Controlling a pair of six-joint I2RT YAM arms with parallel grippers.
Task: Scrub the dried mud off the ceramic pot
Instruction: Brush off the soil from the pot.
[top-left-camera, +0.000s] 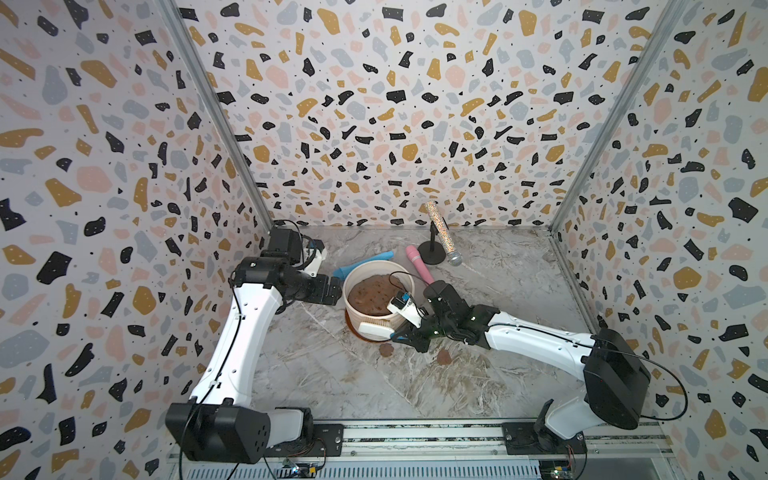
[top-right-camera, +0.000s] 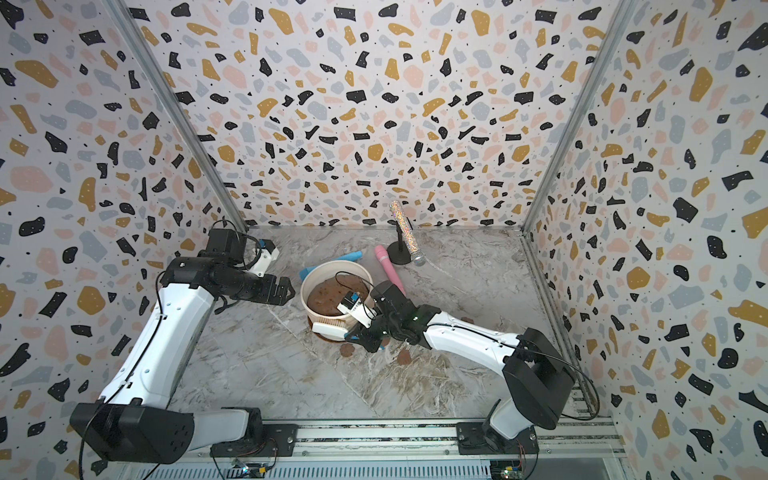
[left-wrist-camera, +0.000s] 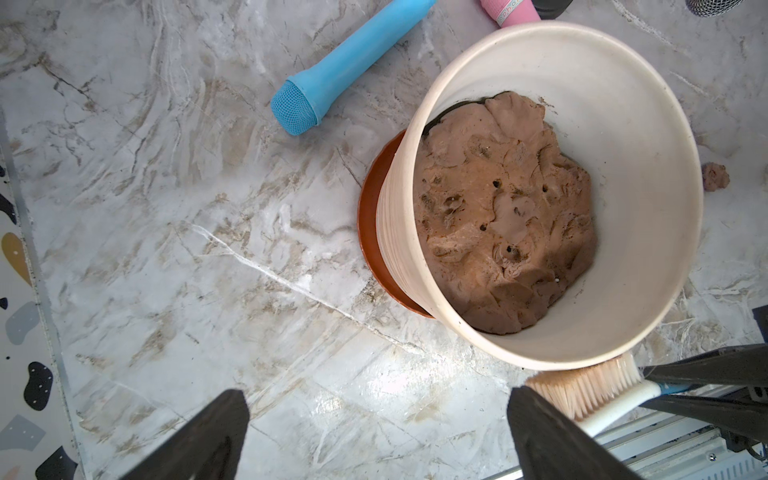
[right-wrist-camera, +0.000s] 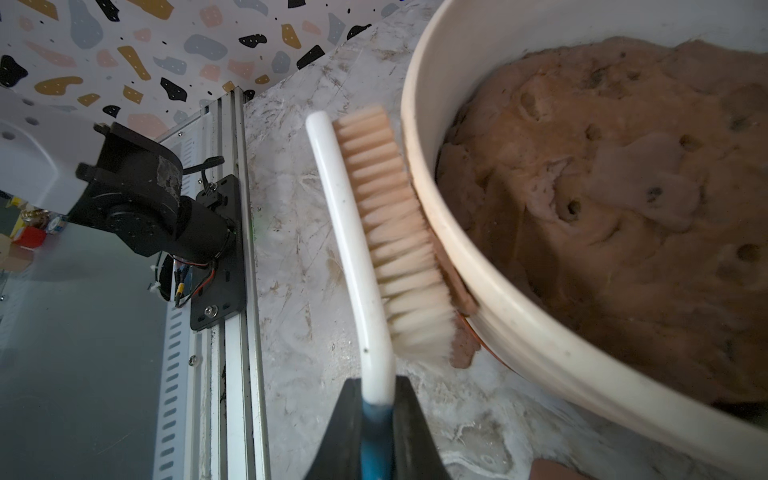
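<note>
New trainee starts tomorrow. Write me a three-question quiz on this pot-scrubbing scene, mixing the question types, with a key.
1. True or false: the right gripper is shut on the handle of the brush.
2. Multiple choice: the brush's bristles press against which part of the ceramic pot? A its outside wall; B its inside wall; C its underside.
3. Short answer: what does the pot stand on?

Key
1. True.
2. A.
3. A terracotta-brown saucer.
</note>
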